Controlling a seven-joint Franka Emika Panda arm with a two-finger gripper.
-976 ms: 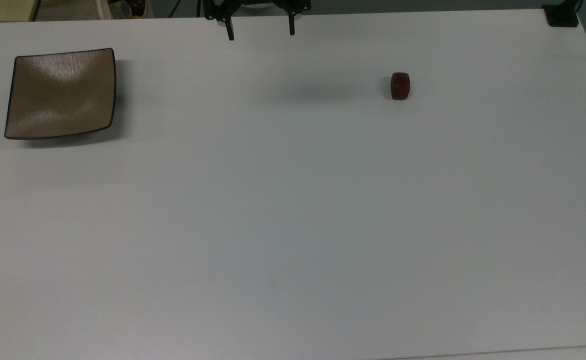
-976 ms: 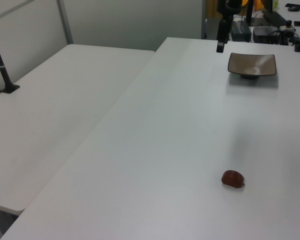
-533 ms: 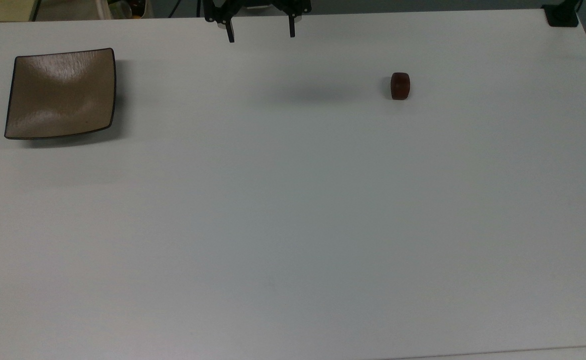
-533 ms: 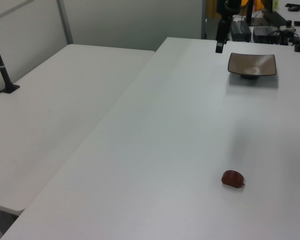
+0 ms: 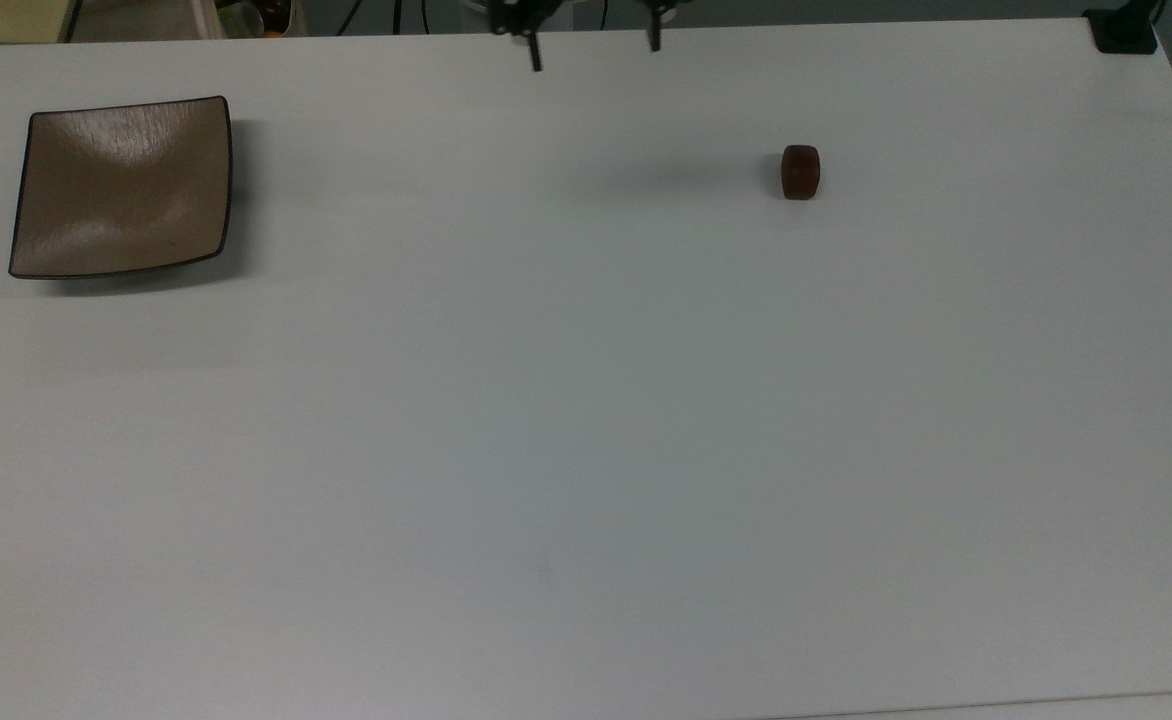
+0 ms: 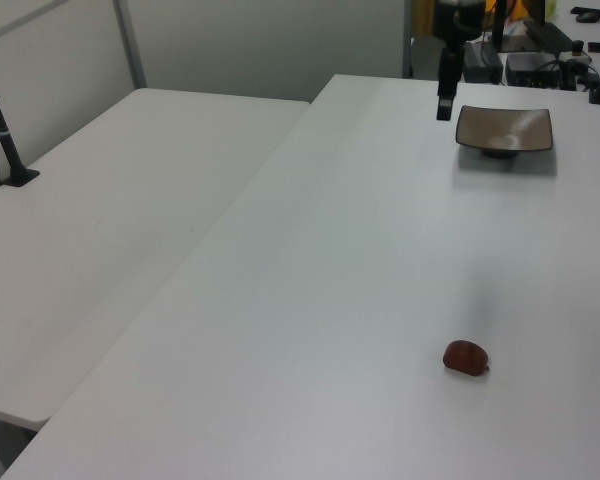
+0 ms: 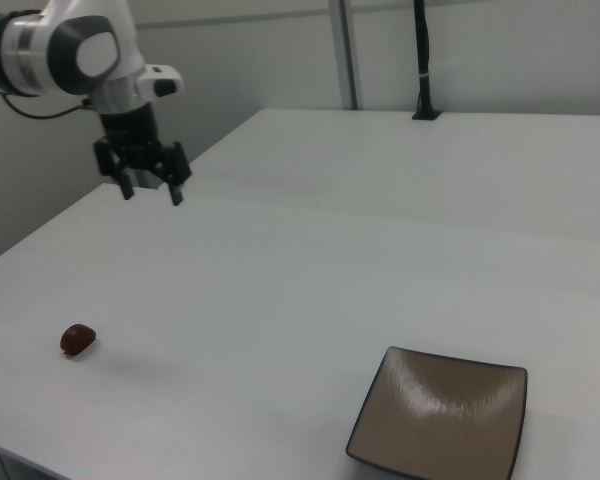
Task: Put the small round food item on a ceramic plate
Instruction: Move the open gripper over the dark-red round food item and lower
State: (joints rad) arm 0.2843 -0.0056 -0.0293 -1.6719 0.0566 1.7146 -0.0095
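My gripper hangs in the upper left of the right view, raised above the table, fingers spread apart and pointing down with nothing between them. In the top view my gripper sits at the upper edge of the frame, slightly right of centre. My white arm enters from the upper left corner of the right view.

The small round food item rests on the table in the upper right part of the top view, well apart from my gripper. In the right view it lies at the lower left.

The ceramic plate sits at the upper left of the top view, well apart from the food item; in the right view it occupies the lower right. It holds nothing.
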